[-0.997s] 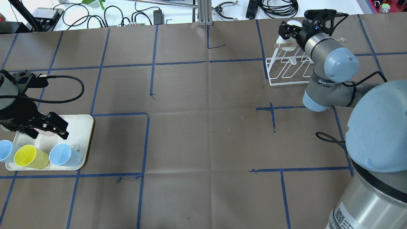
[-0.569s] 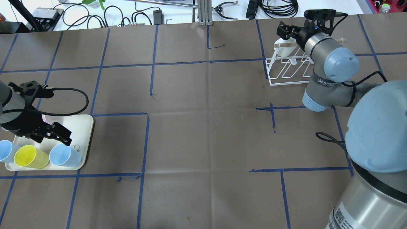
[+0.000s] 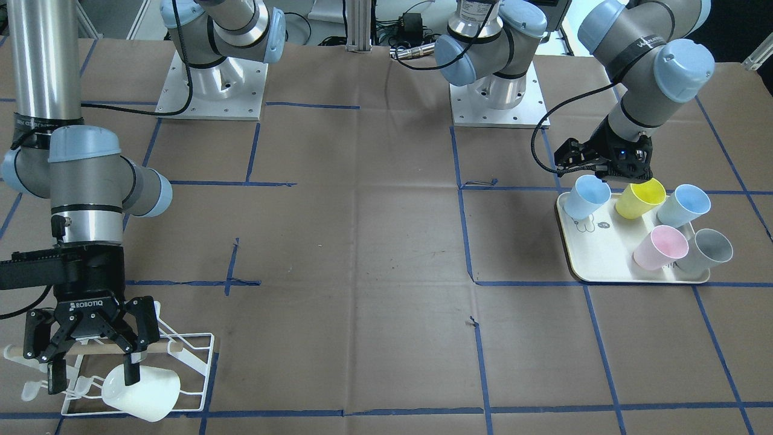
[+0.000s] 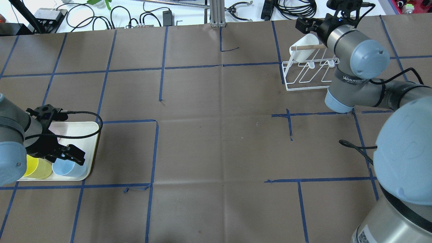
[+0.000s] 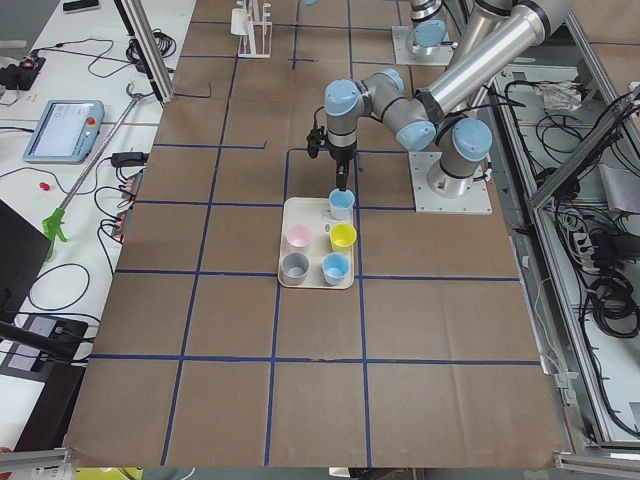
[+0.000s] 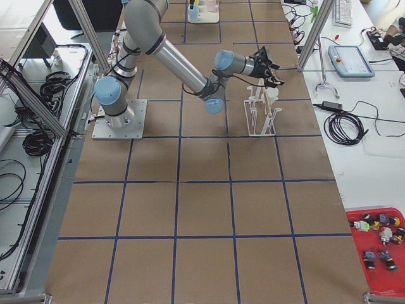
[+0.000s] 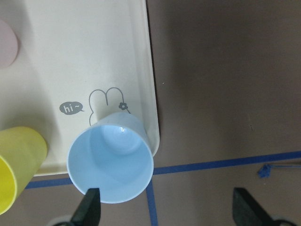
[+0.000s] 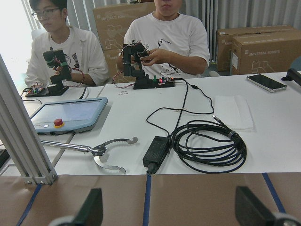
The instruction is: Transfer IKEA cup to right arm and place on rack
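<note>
A white cup hangs tilted on the white wire rack under its wooden dowel; it also shows from overhead. My right gripper is open just above the rack, one finger in front of the cup. In the overhead view the right gripper is beyond the rack. My left gripper is open and empty over a light blue cup on the cream tray. In the left wrist view that cup stands upright near one fingertip.
The tray also holds a yellow cup, another light blue cup, a pink cup and a grey cup. Blue tape lines cross the brown table. Cables and operators are beyond the far edge.
The right gripper has let go of the white cup and drawn back from the rack, leaving the cup hung there. The left gripper has come down closer above the light blue cup.
</note>
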Controlling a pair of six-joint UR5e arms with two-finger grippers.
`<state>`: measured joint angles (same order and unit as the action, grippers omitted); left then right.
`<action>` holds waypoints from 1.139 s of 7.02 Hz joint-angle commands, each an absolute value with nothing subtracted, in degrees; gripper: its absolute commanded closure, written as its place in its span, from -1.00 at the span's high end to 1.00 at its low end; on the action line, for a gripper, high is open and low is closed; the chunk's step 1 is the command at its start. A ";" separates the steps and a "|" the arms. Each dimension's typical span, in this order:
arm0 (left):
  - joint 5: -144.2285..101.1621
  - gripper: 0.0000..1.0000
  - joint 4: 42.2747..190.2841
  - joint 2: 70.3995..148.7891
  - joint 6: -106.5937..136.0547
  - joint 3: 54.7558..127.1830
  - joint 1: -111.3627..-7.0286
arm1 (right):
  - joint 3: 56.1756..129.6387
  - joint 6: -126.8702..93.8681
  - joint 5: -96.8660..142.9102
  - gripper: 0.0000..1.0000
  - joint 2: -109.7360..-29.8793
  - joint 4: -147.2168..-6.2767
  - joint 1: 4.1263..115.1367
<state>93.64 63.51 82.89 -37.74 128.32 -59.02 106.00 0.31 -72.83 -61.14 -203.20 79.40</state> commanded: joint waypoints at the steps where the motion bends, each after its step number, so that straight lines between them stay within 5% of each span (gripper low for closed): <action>1: 93.69 0.95 61.27 85.42 -37.79 129.20 -58.97 | 106.00 0.26 -71.29 0.99 -65.81 -203.11 79.98; 6: 94.57 0.87 59.50 88.86 -37.79 129.46 -57.30 | 106.61 -6.03 -71.02 0.99 -71.54 -203.99 84.79; 7: 94.66 0.35 59.59 88.94 -37.71 129.46 -57.30 | 106.61 -7.63 -71.10 0.99 -71.63 -203.99 86.64; 8: 95.09 -0.58 60.11 89.29 -37.71 129.46 -57.30 | 106.61 -10.78 -71.19 0.99 -71.54 -203.99 87.70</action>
